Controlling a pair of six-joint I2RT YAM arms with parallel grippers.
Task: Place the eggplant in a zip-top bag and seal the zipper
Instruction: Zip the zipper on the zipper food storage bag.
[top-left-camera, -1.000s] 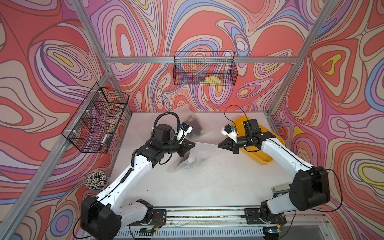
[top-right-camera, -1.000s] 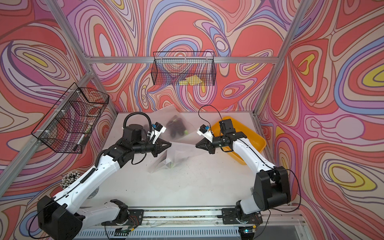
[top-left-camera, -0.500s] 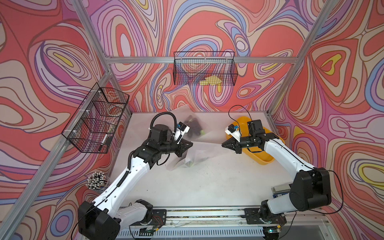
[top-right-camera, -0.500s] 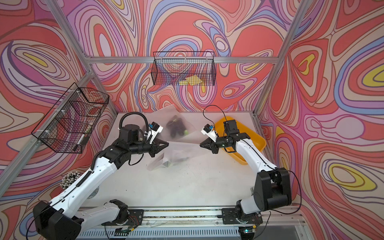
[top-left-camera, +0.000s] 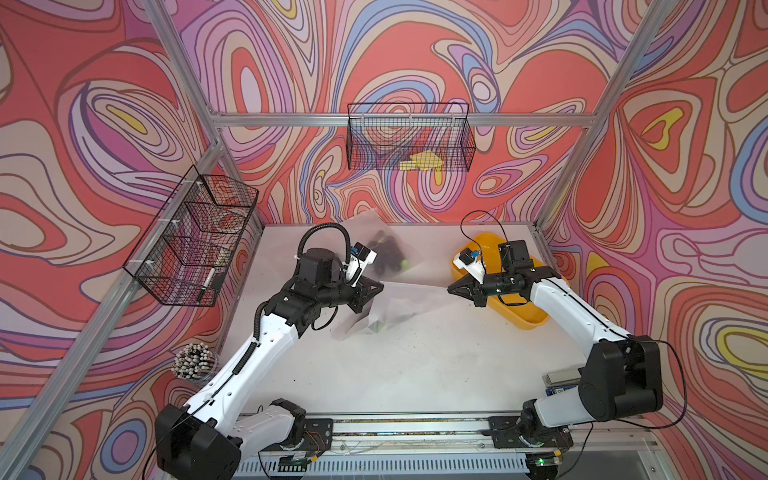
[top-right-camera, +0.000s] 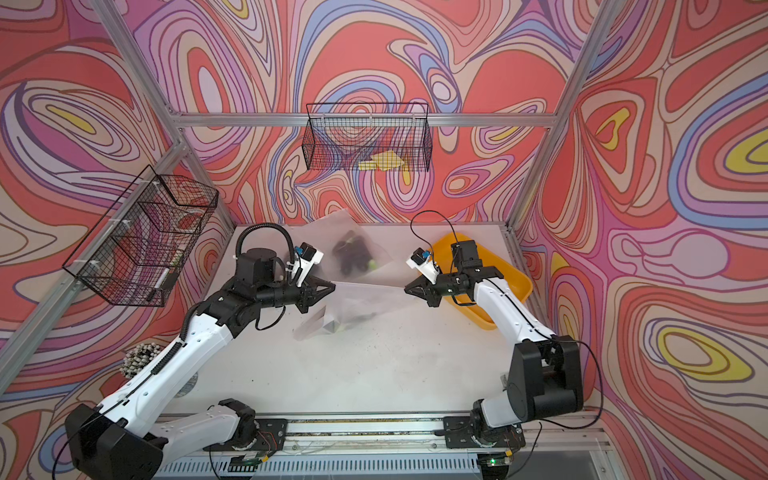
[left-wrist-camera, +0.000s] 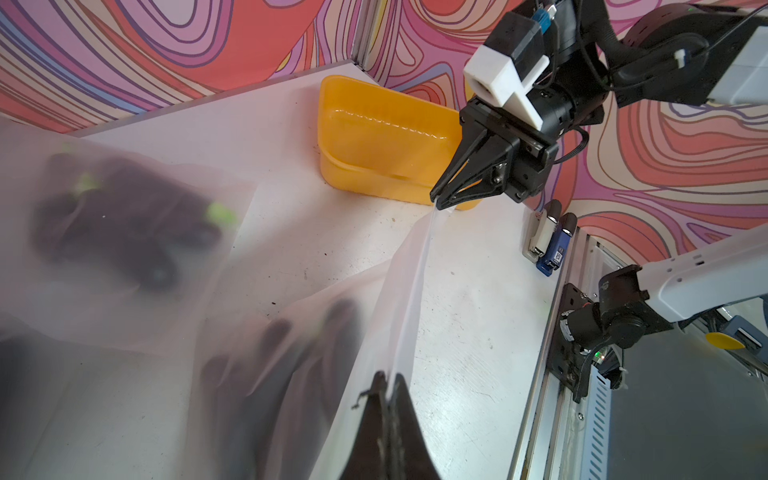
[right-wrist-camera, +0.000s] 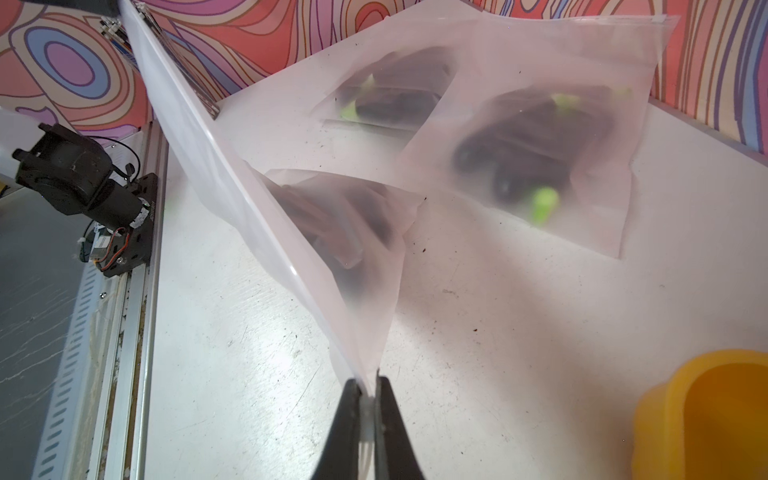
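A frosted zip-top bag (top-left-camera: 409, 293) (top-right-camera: 365, 297) hangs stretched between my two grippers above the middle of the table. Its zipper edge (left-wrist-camera: 409, 286) runs taut from one to the other. The dark eggplant (left-wrist-camera: 291, 365) (right-wrist-camera: 332, 224) shows blurred through the plastic, low in the bag. My left gripper (top-left-camera: 379, 286) (left-wrist-camera: 388, 376) is shut on the bag's left top corner. My right gripper (top-left-camera: 449, 287) (right-wrist-camera: 368, 380) is shut on the right top corner, and also shows in the left wrist view (left-wrist-camera: 434, 199).
Two more frosted bags holding dark eggplants (top-left-camera: 386, 253) (right-wrist-camera: 528, 158) (right-wrist-camera: 395, 99) lie at the back of the table. A yellow tub (top-left-camera: 486, 241) (left-wrist-camera: 386, 137) stands behind my right gripper. Wire baskets hang on the back wall (top-left-camera: 409, 137) and left wall (top-left-camera: 195, 241).
My right gripper has moved right and my left gripper slightly left, each still pinching its corner. The bag's top edge is now pulled straighter between them.
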